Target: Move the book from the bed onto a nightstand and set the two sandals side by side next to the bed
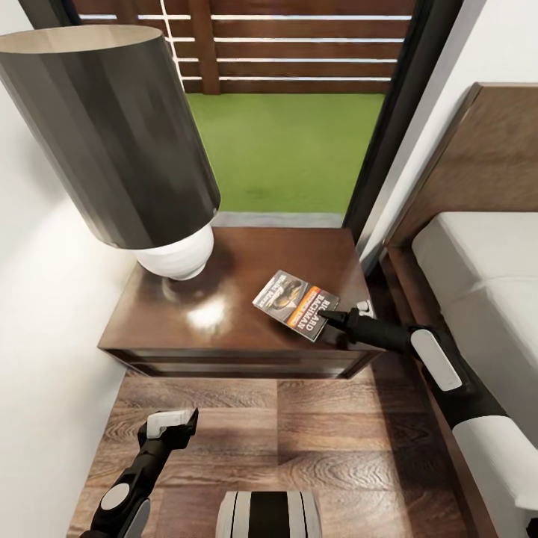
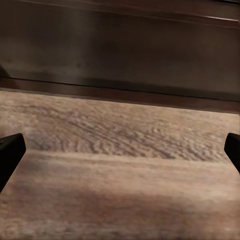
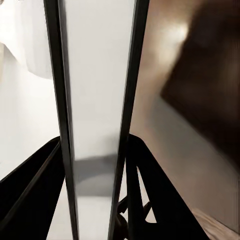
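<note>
The book, grey-dark with an orange band, is on the right front part of the glossy dark nightstand. My right gripper reaches in from the bed side and is shut on the book's near corner. In the right wrist view the book is seen edge-on between the two black fingers. My left gripper hangs open above the wood floor in front of the nightstand, nothing between its fingertips. The bed is at the right. The sandals are out of view.
A large dark-shaded lamp with a white base takes up the nightstand's left rear. A white wall is close on the left. Black-framed glass with lawn and fence lies behind. Wood-plank floor runs between nightstand and robot.
</note>
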### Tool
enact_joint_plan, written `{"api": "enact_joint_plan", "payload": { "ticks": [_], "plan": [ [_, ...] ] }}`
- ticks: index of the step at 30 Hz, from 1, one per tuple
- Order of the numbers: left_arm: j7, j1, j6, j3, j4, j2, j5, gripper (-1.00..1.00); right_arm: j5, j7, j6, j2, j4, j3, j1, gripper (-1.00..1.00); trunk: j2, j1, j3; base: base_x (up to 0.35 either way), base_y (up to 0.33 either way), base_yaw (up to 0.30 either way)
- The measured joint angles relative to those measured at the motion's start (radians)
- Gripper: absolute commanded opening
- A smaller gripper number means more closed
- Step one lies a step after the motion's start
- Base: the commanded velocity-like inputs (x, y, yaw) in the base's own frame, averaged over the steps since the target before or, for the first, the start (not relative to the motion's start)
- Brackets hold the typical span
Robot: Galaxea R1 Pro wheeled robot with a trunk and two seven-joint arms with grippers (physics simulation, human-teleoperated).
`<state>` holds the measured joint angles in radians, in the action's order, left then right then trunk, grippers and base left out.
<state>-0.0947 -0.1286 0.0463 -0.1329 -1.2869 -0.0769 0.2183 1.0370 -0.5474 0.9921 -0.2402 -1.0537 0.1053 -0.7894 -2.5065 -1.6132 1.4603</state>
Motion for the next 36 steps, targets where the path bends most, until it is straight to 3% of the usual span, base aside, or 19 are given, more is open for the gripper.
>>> {"api": "enact_joint_plan", "payload": {
  "ticks": [30,36],
  "plan": [
    [0.0,0.0,0.0,-0.002,0.0,0.0,0.0,1.0,0.0,0.0,-0.002,0.0,0.015,0.001,0.0,-1.0,0.0,0.0,0.045,0.0,0.0,0.0],
    [0.0,0.0,0.0,-0.001,0.0,0.0,0.0,1.0,0.025,-0.013,-0.001,0.0,0.011,-0.001,-0.001,-1.0,0.0,0.0,0.054,0.0,0.0,0.0]
  ]
}}
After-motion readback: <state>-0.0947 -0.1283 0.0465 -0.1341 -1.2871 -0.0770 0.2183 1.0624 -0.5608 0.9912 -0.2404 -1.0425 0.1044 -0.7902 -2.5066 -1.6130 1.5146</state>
